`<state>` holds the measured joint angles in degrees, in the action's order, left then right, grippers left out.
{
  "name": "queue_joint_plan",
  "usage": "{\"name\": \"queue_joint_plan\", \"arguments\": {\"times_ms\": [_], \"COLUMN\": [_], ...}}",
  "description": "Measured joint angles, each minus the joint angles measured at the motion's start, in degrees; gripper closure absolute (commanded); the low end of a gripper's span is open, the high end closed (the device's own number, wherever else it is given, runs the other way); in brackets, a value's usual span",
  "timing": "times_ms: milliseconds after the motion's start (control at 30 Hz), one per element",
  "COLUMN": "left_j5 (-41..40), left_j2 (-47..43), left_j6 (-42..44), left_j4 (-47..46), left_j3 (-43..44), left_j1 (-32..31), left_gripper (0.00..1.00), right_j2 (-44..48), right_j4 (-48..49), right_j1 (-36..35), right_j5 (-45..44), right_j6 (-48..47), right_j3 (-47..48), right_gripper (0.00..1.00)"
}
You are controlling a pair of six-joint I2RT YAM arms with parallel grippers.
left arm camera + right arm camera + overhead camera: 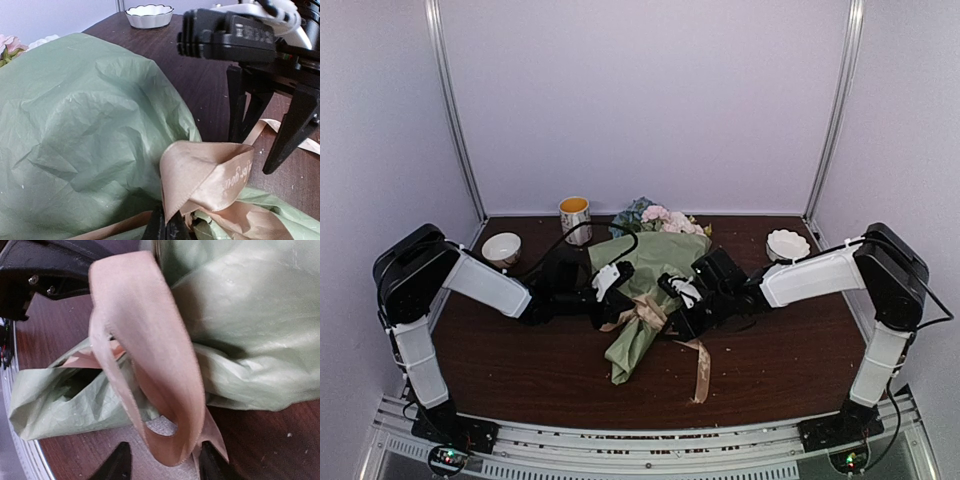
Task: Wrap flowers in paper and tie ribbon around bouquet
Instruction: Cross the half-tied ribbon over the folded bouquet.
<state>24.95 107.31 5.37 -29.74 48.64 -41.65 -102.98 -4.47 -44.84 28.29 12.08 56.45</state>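
**Left tool**: found closed. A fold of the ribbon is pinched between its fingers at the waist of the bouquet.

**Right tool**: found partly open. Its two black fingers are set on either side of a hanging ribbon loop. A gap is seen between the loop and at least one finger, so no grip is recorded.

The two tools are placed facing each other across the narrow part of the bouquet, close together.

**Ribbon:** it is wound about the waist of the cone, with loose loops standing up there. Printed lettering is noted on one face but cannot be read in full. One tail is laid over the table toward the near edge, to the right of the cone's narrow end.

**Paper**: sage green and crumpled, formed into a cone, with tan showing at some folds near the waist.

**Bouquet:** it is laid flat near the middle of the table, with the narrow end toward the near edge and the wide end toward the back wall. The flowers, pink, white and blue, are seen at the wide end.

**Other items:**
- A cup is stood at the back, left of the flowers.
- A small bowl is set at the left.
- A scalloped white bowl is set at the right.
- Both bowls are apart from the bouquet.
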Motion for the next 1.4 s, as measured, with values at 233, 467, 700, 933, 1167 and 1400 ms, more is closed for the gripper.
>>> {"name": "queue_joint_plan", "arguments": {"times_ms": [233, 467, 700, 933, 1167, 1400], "left_j5": [-0.09, -0.31, -0.46, -0.50, -0.24, 1.22], "left_j2": [0.00, 0.00, 0.00, 0.00, 0.00, 0.00], "left_j6": [0.04, 0.04, 0.04, 0.04, 0.22, 0.20], "left_j4": [0.35, 0.35, 0.31, 0.31, 0.39, 1.18], "left_j3": [-0.35, -0.55, -0.55, -0.55, -0.55, -0.55], "left_j1": [0.00, 0.00, 0.00, 0.00, -0.04, -0.02], "left_gripper": [1.00, 1.00, 1.00, 1.00, 0.79, 0.56], "right_j2": [-1.18, -0.07, 3.06, 3.85, 1.40, -0.44], "right_j4": [0.61, -0.17, -0.79, 1.33, 1.55, 1.60], "right_j1": [0.00, 0.00, -0.57, -2.05, -2.45, -2.80], "right_j5": [1.55, 1.79, 3.21, 4.98, 6.10, 6.45], "right_j6": [0.17, -0.28, -0.22, -0.09, -0.02, 0.20], "right_j3": [1.51, 2.10, 5.66, 9.35, 13.81, 16.41], "right_gripper": [0.99, 1.00, 1.00, 1.00, 1.00, 1.00]}}
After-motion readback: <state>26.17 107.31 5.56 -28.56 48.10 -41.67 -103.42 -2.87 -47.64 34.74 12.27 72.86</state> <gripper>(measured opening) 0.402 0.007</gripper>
